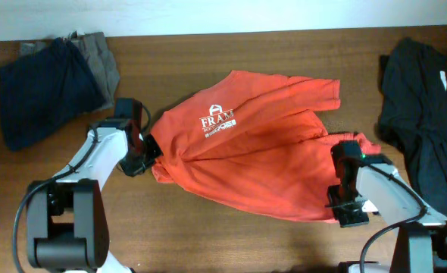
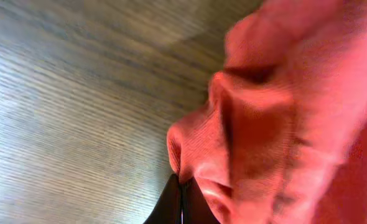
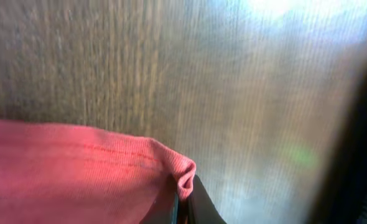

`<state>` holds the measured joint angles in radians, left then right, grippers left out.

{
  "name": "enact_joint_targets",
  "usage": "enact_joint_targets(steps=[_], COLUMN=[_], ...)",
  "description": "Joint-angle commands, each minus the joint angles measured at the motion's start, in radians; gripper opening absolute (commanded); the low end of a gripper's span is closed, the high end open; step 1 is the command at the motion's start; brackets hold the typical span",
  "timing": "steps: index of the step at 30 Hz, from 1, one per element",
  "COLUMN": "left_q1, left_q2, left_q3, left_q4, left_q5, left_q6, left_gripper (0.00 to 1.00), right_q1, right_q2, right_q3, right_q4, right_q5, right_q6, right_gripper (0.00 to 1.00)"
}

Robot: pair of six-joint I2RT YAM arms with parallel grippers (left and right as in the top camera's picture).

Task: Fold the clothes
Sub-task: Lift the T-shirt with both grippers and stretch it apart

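**Orange-red T-shirt pinched at both ends on the counter**

The orange-red T-shirt [image 1: 254, 144] lies spread and rumpled in the middle of the wooden counter [image 1: 231, 235]. White lettering shows near its left part. Creases fan out from its left end, and 1 sleeve reaches toward the far right. In the right wrist view, a stitched hem runs along its edge and curls into a small fold at the corner.

At the far left corner of the counter, a navy garment [image 1: 45, 91] lies bunched, partly over a grey garment [image 1: 98, 61]. Both are well apart from the shirt. A black garment [image 1: 428, 129] lies crumpled along the right edge, just beside the right arm and clear of the shirt. Nothing lies on top of the shirt.

The left gripper [image 1: 151, 152] meets the shirt's left end. In the left wrist view its fingers [image 2: 171, 205] are pressed together, with a puckered fold of orange-red fabric caught at their tips. The right gripper [image 1: 346, 145] sits at the shirt's right edge, closed tight on the curled hem corner between its fingers [image 3: 199, 202].
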<state>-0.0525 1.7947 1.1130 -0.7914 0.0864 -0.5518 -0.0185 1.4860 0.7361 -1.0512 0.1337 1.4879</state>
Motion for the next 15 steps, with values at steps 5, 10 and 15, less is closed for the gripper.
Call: enact_joint_targets(steps=[5,10,15], left_q1=[0.000,0.000,0.000], left_q2=[-0.207,-0.340,-0.428], left_q3=[0.138,0.200,0.301], left_q4=[-0.120,-0.157,-0.218], left_q5=[-0.120,-0.121,-0.120], left_q6=[0.087,0.100,0.102], left_gripper=[0.01,0.01,0.01], right_q1=[-0.007,-0.007,-0.007], right_q2=[0.002,0.001,0.001], right_q3=[0.413,0.632,0.809], right_q4=[-0.306,-0.357,-0.432], right_q5=[0.207,0.166,0.165], right_q6=[-0.122,-0.341,-0.438], right_gripper=[0.04,0.04,0.04])
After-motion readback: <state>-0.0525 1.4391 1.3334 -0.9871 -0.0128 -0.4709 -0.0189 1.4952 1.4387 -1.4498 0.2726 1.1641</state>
